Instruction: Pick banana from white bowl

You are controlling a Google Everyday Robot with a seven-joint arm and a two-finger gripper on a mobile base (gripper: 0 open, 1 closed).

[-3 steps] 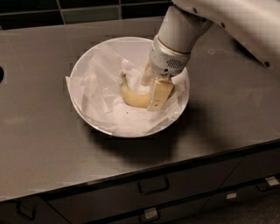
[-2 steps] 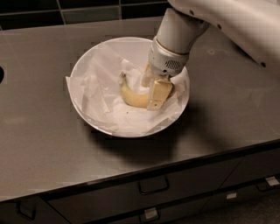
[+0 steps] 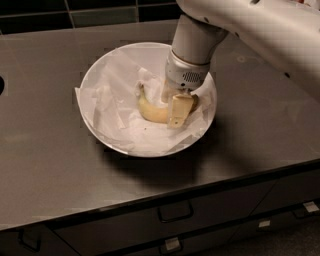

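The white bowl (image 3: 98,75) stands on the dark counter and is lined with crumpled white paper (image 3: 112,102). The small yellow banana (image 3: 150,111) lies in the bowl's middle, its stem pointing up and left. My gripper (image 3: 170,111) reaches down into the bowl from the upper right. Its fingers sit on either side of the banana's right half, still open. The cream near finger (image 3: 178,111) covers part of the banana, whose right tip shows past the finger's right side. The banana rests on the paper.
The grey counter (image 3: 50,165) runs to a front edge with drawers and handles (image 3: 175,212) below. Dark tiles (image 3: 100,15) form the back wall. A dark round opening (image 3: 1,85) sits at the left edge. My white arm (image 3: 270,35) crosses the upper right.
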